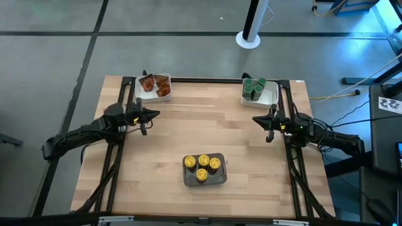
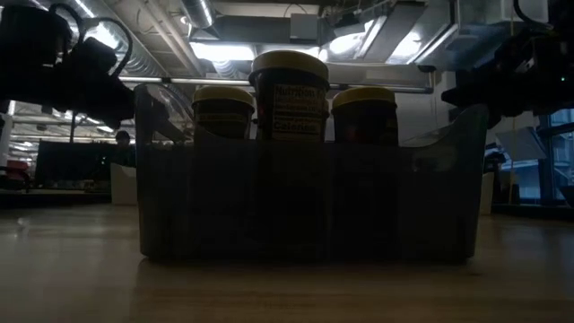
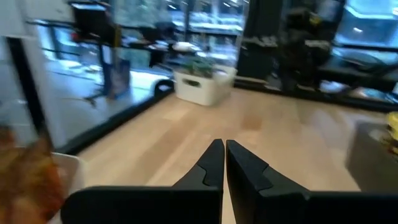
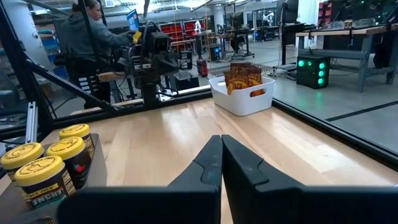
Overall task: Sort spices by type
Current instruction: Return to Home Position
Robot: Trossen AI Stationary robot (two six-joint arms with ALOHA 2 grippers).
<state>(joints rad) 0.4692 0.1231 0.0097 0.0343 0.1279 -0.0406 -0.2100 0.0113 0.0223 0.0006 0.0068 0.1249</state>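
Both my left end effector [image 1: 155,114] and right end effector [image 1: 256,118] are clenched on nothing, tips facing across the bench [image 1: 201,129]. The reddish-orange packets [image 1: 156,85] lie in the white tray [image 1: 149,96] just beyond the left one, the green-lidded jars [image 1: 254,88] in the second white tray [image 1: 270,95] just beyond the right, the yellow-lidded jars [image 1: 203,167] in the dark bin [image 1: 188,180] between the arms. Nothing lies loose, so I judge each arm need only draw back from its tray.
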